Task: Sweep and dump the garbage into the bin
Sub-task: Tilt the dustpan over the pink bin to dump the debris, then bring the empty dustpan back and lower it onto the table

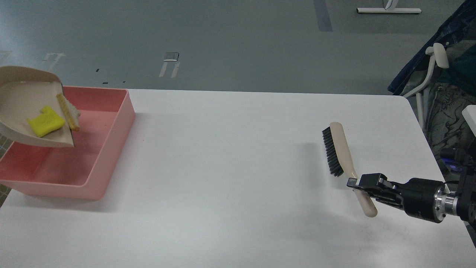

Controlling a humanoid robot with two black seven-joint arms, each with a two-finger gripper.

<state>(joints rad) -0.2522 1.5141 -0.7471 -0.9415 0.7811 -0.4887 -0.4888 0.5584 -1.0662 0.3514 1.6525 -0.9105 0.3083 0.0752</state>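
In the head view, you have the dustpan [26,108] tilted at the far left of the frame above the pink bin [108,149], with the yellow scrap [45,121] and bread slice [68,111] sliding toward its lip, so both should drop inside the bin. Your left claw is out of frame, so its state is unknown; your right claw [360,183], lower right over the desk [230,167], is clenched on the brush [344,156] handle.

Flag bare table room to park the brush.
Free: the white table between the pink bin and the brush, plus the near edge. Crowded: far left, where the dustpan hangs over the bin; right gripper clamps the brush handle.
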